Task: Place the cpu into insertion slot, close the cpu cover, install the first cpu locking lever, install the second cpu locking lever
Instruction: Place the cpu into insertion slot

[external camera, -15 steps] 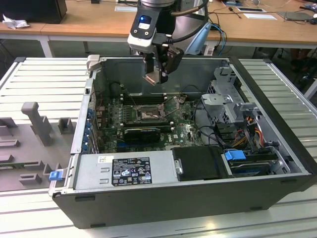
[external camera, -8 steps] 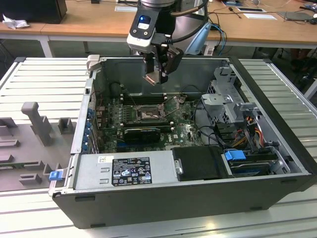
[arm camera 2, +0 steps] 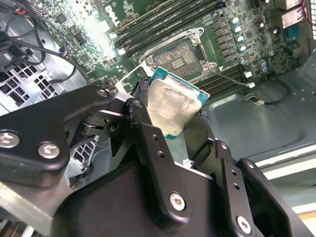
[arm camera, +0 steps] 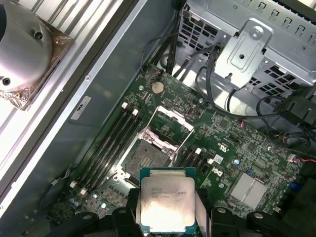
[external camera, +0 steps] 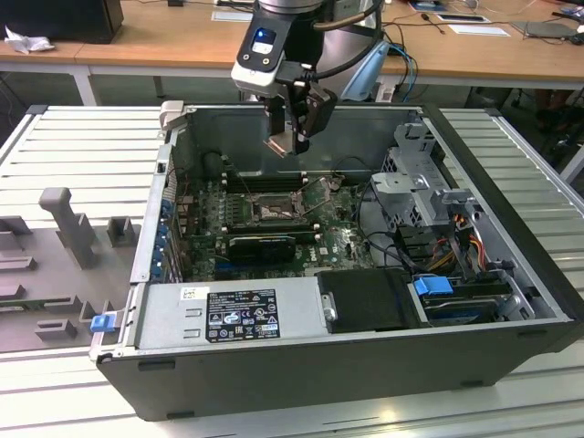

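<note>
The gripper point(external camera: 290, 137) is clenched on the cpu's point(external camera: 279, 146) edges, keeping it above the open case. In the exterior view the insertion slot point(external camera: 271, 210) lies at six o'clock from it, uncovered. The first wrist view shows the cpu cover point(arm camera: 170, 121) swung up, giving access.

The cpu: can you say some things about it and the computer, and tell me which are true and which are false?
1. The end effector holds the cpu. True.
2. The cpu lies in the insertion slot. False: the slot is empty, and the cpu hangs above the board.
3. The cpu cover is shut over the slot. False: it stands tipped open.
4. The computer case is open on top. True.
</note>
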You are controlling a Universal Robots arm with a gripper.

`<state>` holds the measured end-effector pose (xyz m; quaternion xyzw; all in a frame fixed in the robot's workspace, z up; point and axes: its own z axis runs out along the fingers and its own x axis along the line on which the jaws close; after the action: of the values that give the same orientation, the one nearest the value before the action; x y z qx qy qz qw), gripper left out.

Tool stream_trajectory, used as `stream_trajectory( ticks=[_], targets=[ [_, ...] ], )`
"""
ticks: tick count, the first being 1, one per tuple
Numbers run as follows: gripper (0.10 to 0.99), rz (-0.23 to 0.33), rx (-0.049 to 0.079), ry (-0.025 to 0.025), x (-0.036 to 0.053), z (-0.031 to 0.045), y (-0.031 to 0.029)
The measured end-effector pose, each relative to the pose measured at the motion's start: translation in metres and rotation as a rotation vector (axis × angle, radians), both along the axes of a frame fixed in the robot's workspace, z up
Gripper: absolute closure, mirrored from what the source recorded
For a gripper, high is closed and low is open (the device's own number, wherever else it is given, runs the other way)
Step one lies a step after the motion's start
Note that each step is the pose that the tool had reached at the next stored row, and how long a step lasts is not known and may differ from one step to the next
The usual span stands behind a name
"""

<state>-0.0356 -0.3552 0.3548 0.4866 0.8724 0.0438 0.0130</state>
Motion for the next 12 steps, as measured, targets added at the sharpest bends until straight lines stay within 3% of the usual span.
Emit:
stream_trajectory(
  ticks=[6, 12],
  targets=[
    [0.557, -0.077, 0.0, 0.0001, 0.0, -0.0009, 0.0],
    [0.557, -0.106, 0.0, 0.0, 0.0, -0.0031, 0.0]
  ],
)
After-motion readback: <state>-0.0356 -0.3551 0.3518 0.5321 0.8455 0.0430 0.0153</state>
